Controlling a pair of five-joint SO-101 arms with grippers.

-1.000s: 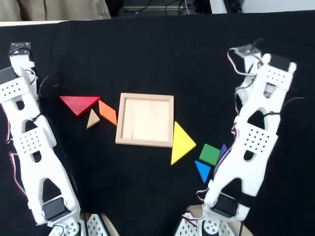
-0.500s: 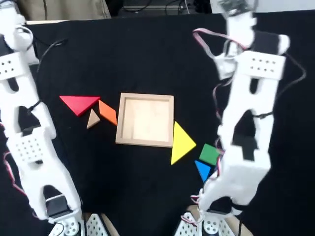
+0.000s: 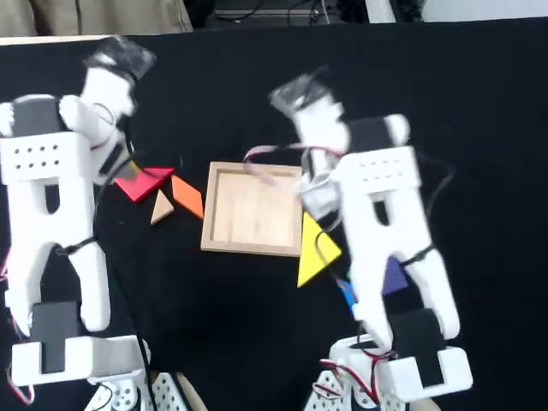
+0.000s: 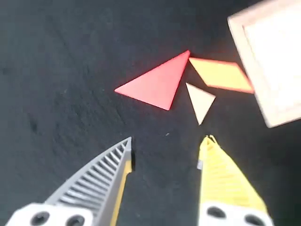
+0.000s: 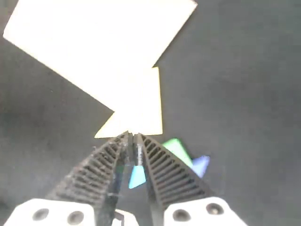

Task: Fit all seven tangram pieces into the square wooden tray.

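Near the middle of the black surface (image 3: 257, 103), the square wooden tray (image 3: 253, 169) lay with its smooth pale floor bare. A flat red triangle (image 3: 145, 181), an orange parallelogram (image 3: 187, 195) and a small tan triangle (image 3: 160, 207) sat toward the surface's left edge. A large yellow triangle (image 3: 315, 250) lay just beside the tray's opposite rim. The left hand (image 4: 168, 140) gaped wide near the red triangle. The right hand (image 5: 132, 136) was pinched closed, holding nothing.

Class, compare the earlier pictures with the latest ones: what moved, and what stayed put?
Both arms swung inward: the left gripper, open, now hangs near the red triangle; the right gripper, shut, at the yellow triangle. Nothing was grasped. The tray and both triangles stayed put.
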